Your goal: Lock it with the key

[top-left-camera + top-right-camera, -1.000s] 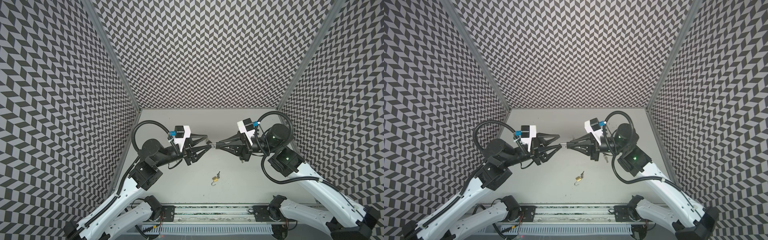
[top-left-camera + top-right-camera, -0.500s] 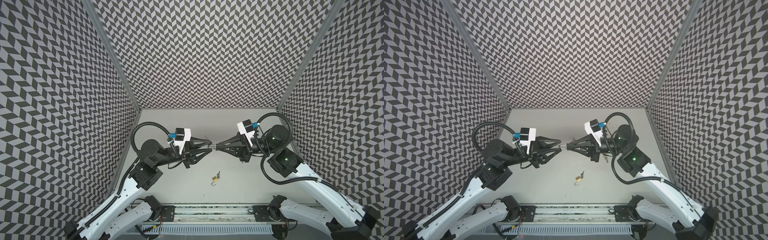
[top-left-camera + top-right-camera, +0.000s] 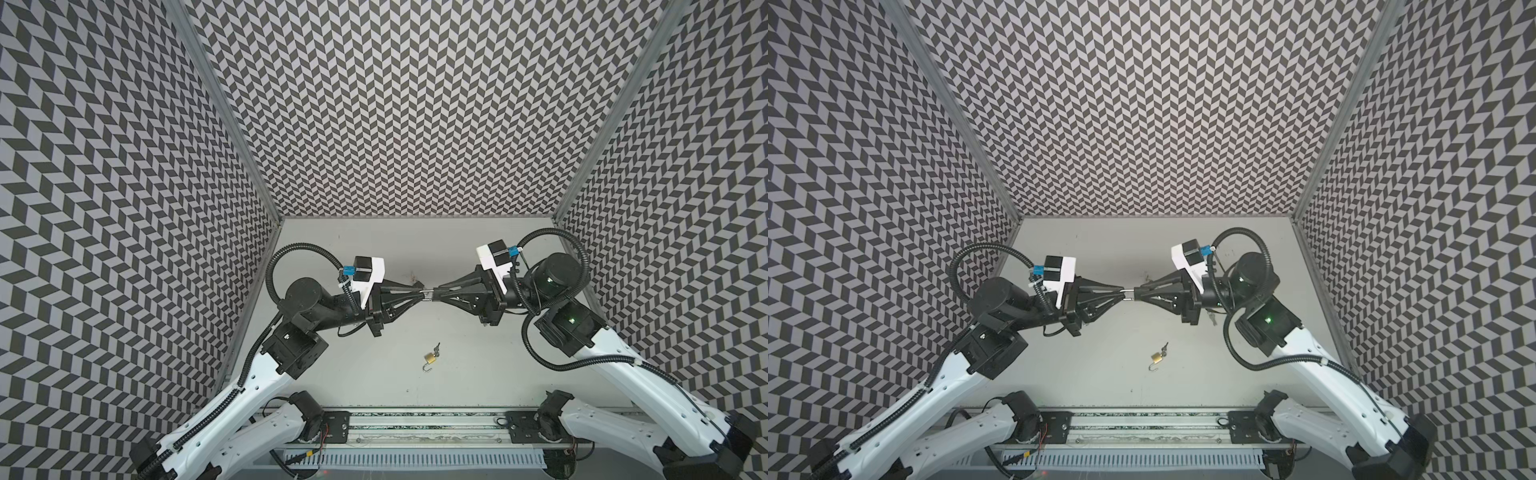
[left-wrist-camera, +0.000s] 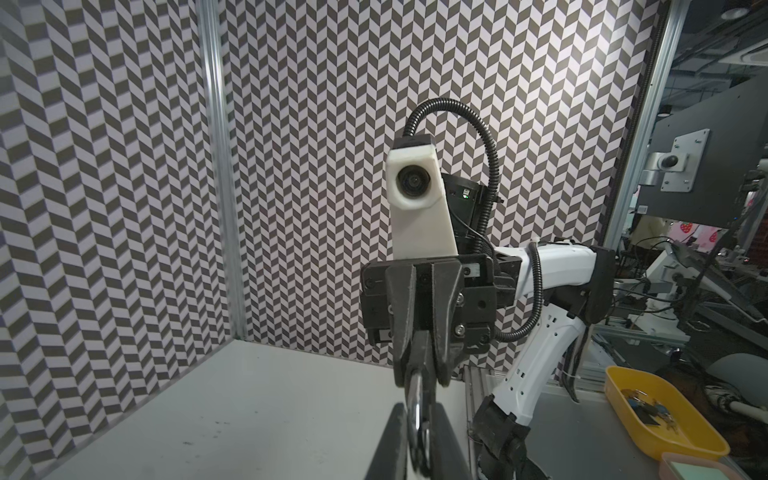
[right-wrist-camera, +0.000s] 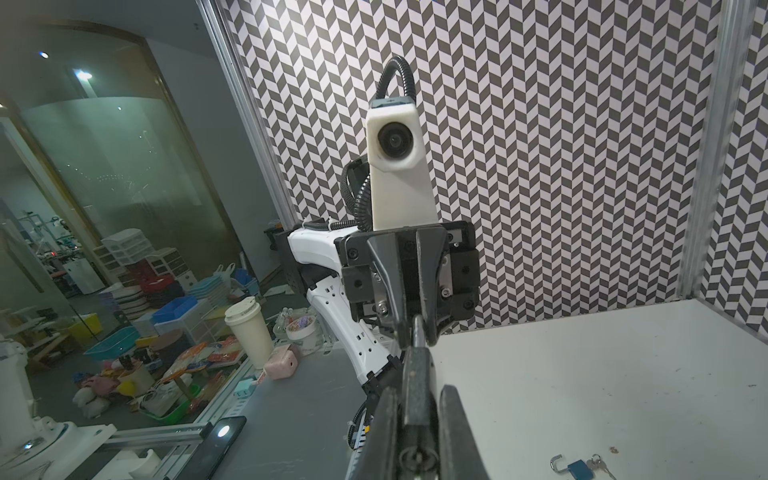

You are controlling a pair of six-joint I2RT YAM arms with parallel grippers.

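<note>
Top view — left gripper, right gripper pinch lock, apparently — second padlock on table.

**Colour and pattern reference**

- Enclosure walls — repeating chevron pattern, dark grey on white, the same on all three panels.
- Tabletop: plain light grey with a few dark specks.
- Left arm and right arm: white link shells, black joints, black ribbed cable conduit.
- Left gripper and right gripper: black throughout.
- Left wrist camera mount and right wrist camera mount: white.
- Held padlock — dark grey body, silver shackle.
- Brass padlock, toward the front edge of the tabletop: gold-yellow body; key dark.
- Blue padlock: blue body.
- Tray: yellow.
</note>
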